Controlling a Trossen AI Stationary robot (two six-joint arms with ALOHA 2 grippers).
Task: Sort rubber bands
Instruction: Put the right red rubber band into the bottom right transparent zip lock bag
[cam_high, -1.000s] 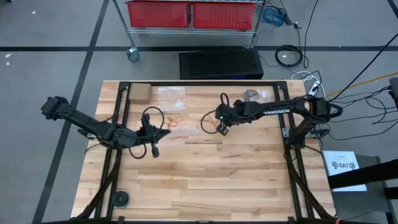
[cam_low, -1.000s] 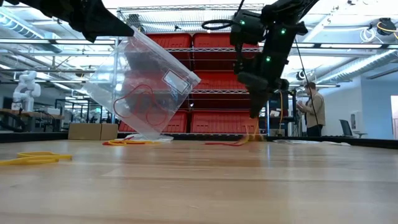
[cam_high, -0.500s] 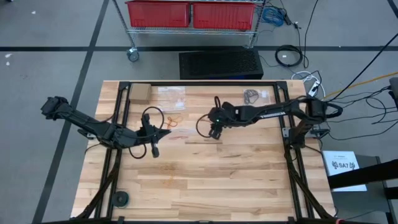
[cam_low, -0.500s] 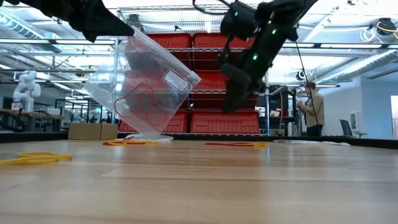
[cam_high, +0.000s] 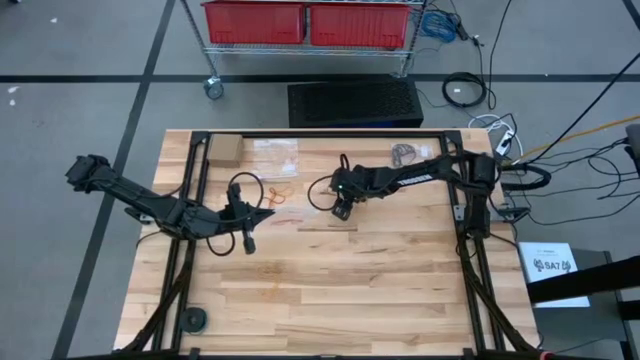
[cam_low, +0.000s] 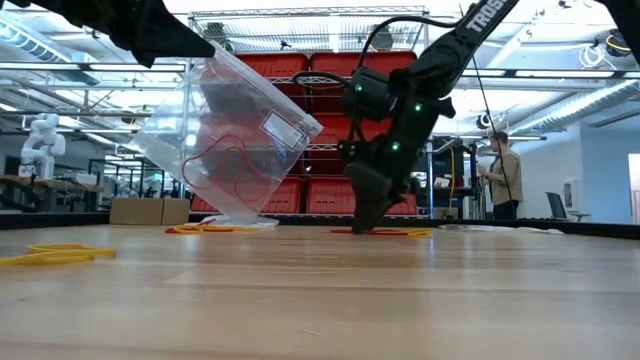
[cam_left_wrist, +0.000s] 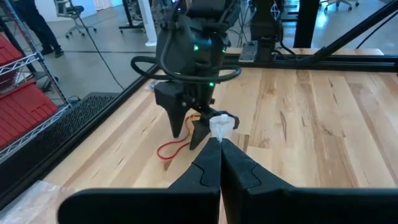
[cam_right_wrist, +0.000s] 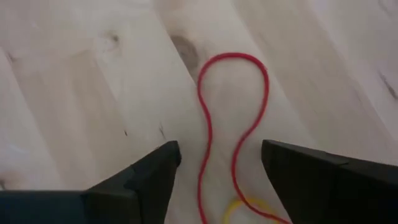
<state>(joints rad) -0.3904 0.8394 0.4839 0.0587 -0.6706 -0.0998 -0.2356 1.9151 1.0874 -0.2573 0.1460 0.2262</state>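
My left gripper (cam_high: 262, 213) is shut on a clear plastic bag (cam_low: 230, 140) that hangs tilted above the table, with red rubber bands (cam_low: 225, 170) inside. My right gripper (cam_low: 365, 222) is open and points steeply down at the table's middle. Its fingers stand on either side of a red rubber band (cam_right_wrist: 233, 124) that lies flat on the wood, with a yellow band (cam_right_wrist: 245, 208) just beside it. The left wrist view shows the same right gripper (cam_left_wrist: 189, 127) and red band (cam_left_wrist: 174, 148). More orange bands (cam_high: 283, 195) and yellow ones (cam_low: 55, 255) lie loose on the table. My left gripper pinches the bag's upper edge (cam_left_wrist: 221, 123) between its two shut fingers, a crumpled bit of plastic showing at their tips. The bag hangs slanted below the fingers. Its lowest corner (cam_low: 240, 215) is down near the table; whether it touches, I cannot tell.
A flat clear bag (cam_high: 275, 155) and a small cardboard box (cam_high: 224, 150) lie at the far left. Another bag with dark bands (cam_high: 405, 153) lies at the far right. A black round object (cam_high: 195, 319) sits at the near left corner. The near half of the table is mostly bare wood, with yellow bands left of the middle.
My right gripper has come down to the table and shifted toward its left edge, tipping more steeply downward. Its fingers have opened. The red and yellow bands now lie on the wood under it. My left gripper and the bag have kept still.
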